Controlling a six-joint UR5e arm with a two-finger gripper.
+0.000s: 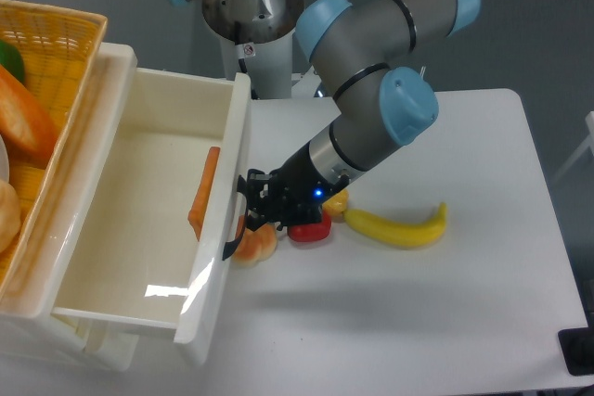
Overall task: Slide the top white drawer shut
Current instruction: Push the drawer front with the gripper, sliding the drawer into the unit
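White table; claw (252,209), grip unclear, against open top white drawer (212,257) front

The top white drawer (139,220) stands pulled out at the table's (445,322) 9 o'clock side, a carrot (202,194) inside against its front panel. The gripper (255,212) touches that panel's handle (238,229) — a banana (401,227) lies at its 3 o'clock. A basket (46,53) sits at the drawer's 10 o'clock.
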